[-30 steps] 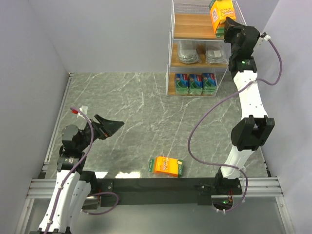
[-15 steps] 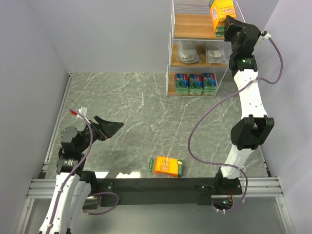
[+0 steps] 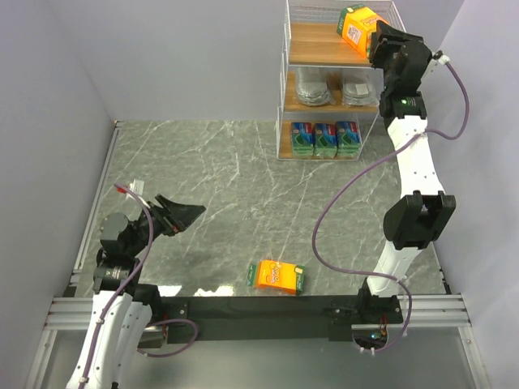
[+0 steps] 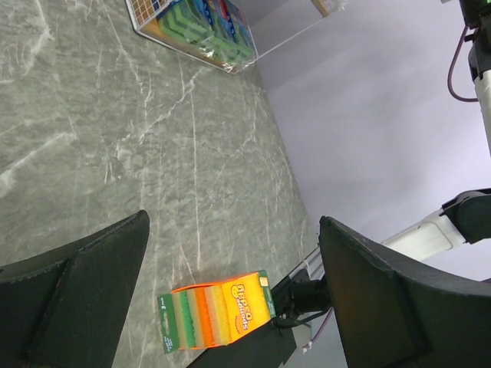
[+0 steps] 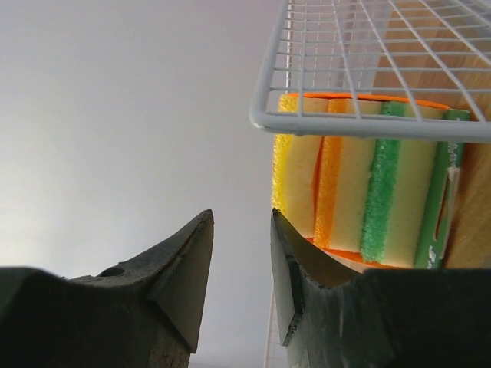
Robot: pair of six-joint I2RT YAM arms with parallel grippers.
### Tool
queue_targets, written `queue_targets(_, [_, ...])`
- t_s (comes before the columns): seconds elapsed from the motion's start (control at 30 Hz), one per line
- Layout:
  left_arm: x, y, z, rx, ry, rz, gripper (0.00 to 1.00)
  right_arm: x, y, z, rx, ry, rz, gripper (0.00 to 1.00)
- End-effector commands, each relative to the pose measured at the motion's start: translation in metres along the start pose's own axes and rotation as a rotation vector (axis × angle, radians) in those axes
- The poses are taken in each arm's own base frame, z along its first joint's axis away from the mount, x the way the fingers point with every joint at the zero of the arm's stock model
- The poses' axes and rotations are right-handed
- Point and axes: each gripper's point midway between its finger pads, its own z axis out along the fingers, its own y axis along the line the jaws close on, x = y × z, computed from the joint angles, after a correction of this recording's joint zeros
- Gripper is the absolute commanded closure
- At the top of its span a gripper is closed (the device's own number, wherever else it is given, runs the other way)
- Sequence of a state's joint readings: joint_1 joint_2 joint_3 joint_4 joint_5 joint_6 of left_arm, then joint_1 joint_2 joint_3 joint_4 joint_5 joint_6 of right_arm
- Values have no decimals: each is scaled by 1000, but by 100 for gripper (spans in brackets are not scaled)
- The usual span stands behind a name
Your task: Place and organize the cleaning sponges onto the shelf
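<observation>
**Right claw narrowly parted beside an orange pack on the top tier**

The right gripper (image 3: 378, 38) is raised at the top tier of the tall white wire-mesh shelf with light brown wooden boards (image 3: 312, 42). In its wrist view the jaws stand a narrow way apart with only bare wall showing between them. An orange sponge pack with yellow-green edges (image 3: 357, 22) lies tilted on the top board, just beside this claw and behind the wire rim. Whether a finger touches it cannot be told.

Below the claw, two clear-wrapped silvery grey packs (image 3: 312, 86) sit on the middle tier. Three blue-and-green packs (image 3: 325, 138) stand in a row on the bottom tier.

The left gripper (image 3: 191, 212) hovers low over the grey marbled table (image 3: 243, 174), jaws spread wide and empty. A second orange pack (image 3: 277, 276) lies flat on the table, well apart from this claw, near the front edge.
</observation>
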State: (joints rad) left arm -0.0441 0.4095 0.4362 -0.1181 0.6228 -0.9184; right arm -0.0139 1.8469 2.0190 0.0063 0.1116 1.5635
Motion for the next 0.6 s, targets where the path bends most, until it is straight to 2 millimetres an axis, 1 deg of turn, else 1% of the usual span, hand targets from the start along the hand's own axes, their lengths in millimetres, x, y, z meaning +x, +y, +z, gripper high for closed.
queue_targets(0.0, [0,-2,-1,12,-7,21,1,-2,34,-17,-82,-17,-8,57])
queue_targets(0.07, [0,-2,-2,11,-7,21,1,-5,33,-18,-74,-35,-18,57])
queue_targets(0.17, [0,-2,-2,9,-7,24,1,-5,32,-18,-75,-29,-41,57])
queue_targets(0.23, [0,-2,-3,7,-11,27,0,-6,32,-23,-81,-36,-64,57])
queue_targets(0.5, [2,0,-3,6,-14,29,1,-24,28,-29,-80,-77,-142,57])
queue_targets(0.57, [2,1,-4,5,-17,28,1,-24,29,-29,-75,-70,-161,57])
